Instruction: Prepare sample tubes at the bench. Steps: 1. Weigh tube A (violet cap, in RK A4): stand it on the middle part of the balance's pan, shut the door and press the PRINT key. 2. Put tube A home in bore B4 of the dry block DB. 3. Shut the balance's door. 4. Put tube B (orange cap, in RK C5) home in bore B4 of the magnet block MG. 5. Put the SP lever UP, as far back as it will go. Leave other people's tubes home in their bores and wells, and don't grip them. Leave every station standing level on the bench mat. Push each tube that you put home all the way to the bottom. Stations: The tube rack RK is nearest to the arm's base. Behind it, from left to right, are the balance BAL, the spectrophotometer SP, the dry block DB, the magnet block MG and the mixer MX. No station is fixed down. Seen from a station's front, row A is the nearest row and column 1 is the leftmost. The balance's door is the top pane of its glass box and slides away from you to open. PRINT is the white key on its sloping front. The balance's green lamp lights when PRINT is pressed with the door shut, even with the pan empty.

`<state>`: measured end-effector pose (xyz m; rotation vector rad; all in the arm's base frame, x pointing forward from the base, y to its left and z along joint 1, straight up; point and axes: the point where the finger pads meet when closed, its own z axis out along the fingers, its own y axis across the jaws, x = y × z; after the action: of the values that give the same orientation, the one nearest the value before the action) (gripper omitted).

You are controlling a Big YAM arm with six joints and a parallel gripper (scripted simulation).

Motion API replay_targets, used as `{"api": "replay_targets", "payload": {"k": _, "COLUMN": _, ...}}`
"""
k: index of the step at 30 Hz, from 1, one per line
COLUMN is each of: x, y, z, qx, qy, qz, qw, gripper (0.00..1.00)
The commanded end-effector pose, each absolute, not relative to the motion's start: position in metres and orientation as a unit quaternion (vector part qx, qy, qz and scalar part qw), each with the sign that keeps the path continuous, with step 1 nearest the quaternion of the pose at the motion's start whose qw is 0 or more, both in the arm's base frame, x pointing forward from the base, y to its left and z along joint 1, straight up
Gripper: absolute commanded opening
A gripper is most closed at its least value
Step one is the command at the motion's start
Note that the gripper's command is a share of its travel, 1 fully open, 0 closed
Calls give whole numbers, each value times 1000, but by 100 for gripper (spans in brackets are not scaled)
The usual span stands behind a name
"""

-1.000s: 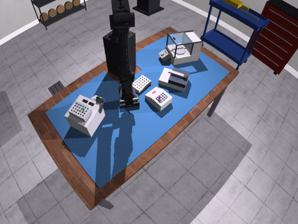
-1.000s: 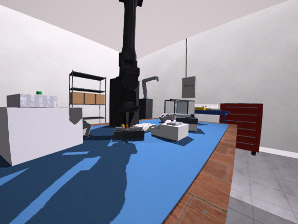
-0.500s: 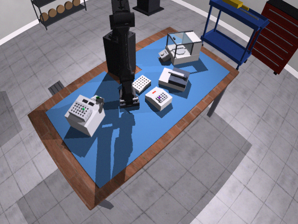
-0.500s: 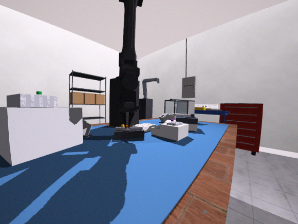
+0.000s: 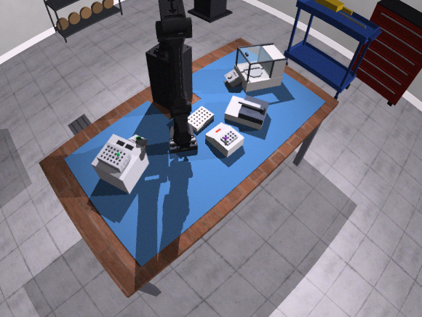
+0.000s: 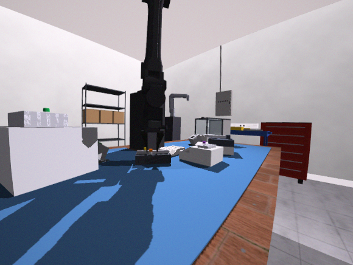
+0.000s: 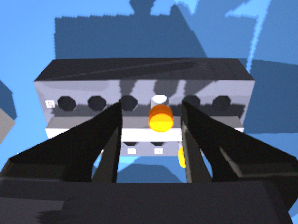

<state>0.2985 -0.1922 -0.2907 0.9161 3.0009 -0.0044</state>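
Blue mat [image 5: 225,174] [image 6: 182,194] [image 7: 25,45] | orange-capped tube [image 6: 150,149] [image 7: 161,119] between the hand's [image 5: 183,148] [image 6: 153,149] [image 7: 152,107] parted fingers

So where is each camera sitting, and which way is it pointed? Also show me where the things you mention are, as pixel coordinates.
Top: high over the bench, opposite the arm's base, looking steeply down across the bench [image 5: 218,209] [image 6: 240,234]; most of the arm [image 5: 179,69] [image 6: 153,73] shows.
Exterior: low, beside the mixer [image 5: 134,174] [image 6: 52,155], looking along the bench toward the balance [image 5: 263,83] [image 6: 227,130]; the arm and gripper [image 5: 183,145] [image 6: 154,149] [image 7: 151,111] show.
Wrist: on the arm, looking down past the open fingers at the orange cap [image 6: 150,150] [image 7: 161,121]; only gripper parts show.
Exterior and wrist share the orange cap.
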Motion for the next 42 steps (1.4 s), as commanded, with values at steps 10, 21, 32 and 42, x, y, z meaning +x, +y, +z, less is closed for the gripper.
{"api": "replay_targets", "payload": {"k": 10, "x": 290, "y": -188, "z": -297, "qx": 298, "qy": 955, "qz": 2, "qw": -6, "gripper": 36}}
{"api": "replay_targets", "payload": {"k": 21, "x": 290, "y": -188, "z": -297, "qx": 298, "qy": 955, "qz": 2, "qw": -6, "gripper": 36}}
{"api": "replay_targets", "payload": {"k": 32, "x": 299, "y": -194, "z": -265, "qx": 297, "qy": 955, "qz": -1, "qw": 4, "gripper": 36}}
{"api": "replay_targets", "payload": {"k": 42, "x": 301, "y": -192, "z": -270, "qx": 292, "qy": 956, "qz": -1, "qw": 5, "gripper": 36}}
